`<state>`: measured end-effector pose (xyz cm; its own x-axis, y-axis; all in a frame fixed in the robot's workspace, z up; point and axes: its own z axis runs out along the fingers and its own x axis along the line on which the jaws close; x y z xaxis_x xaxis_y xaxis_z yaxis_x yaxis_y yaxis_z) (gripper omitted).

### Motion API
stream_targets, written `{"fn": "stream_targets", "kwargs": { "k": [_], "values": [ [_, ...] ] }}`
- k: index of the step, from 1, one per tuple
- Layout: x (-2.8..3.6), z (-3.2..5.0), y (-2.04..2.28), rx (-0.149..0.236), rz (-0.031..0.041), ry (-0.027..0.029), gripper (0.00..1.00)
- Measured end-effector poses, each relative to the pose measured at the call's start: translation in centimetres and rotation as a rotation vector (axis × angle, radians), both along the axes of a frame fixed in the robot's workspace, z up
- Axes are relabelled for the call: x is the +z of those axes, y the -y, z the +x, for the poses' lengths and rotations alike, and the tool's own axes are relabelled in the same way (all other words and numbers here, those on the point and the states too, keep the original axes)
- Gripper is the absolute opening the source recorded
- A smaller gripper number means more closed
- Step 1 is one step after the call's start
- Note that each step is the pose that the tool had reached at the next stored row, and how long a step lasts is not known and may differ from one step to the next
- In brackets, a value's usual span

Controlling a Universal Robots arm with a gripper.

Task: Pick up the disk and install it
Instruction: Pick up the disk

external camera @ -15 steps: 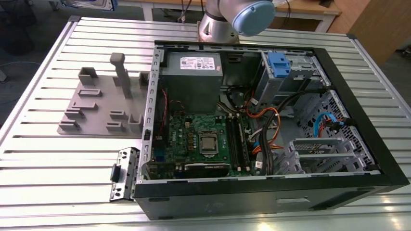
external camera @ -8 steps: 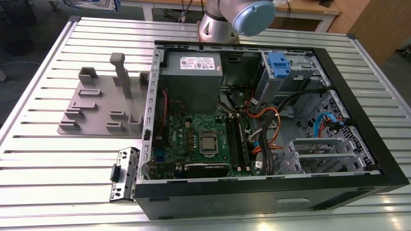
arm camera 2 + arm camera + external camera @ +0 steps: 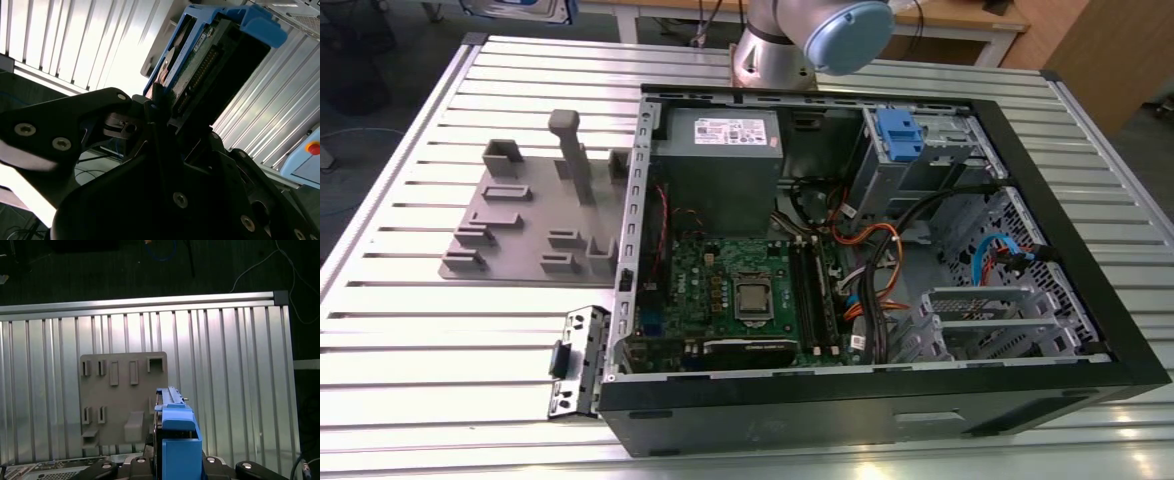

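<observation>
Disk (image 3: pixel 210 55) clamped edge-on between the jaws of the gripper (image 3: pixel 172 117), blue bracket (image 3: pixel 177 437) outermost, held high above the table just outside the computer case (image 3: pixel 854 280). Best kept square in that grip, untwisted, connector edge free. Below, beside the case, grey holder plate (image 3: pixel 122 395) on the ribbed table (image 3: pixel 240 380). Farthest, in the case's corner away from the arm (image 3: pixel 814 40), empty metal drive bay: probable seat, demanding straight alignment.
</observation>
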<state>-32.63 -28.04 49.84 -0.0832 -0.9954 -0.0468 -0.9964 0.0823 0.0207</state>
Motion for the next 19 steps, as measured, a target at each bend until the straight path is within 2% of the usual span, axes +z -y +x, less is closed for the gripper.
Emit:
{"fn": "stream_targets", "kwargs": {
  "k": [19],
  "values": [
    [-0.01,2.30,0.22,0.000,0.0001,0.0000,0.36]
  ]
}}
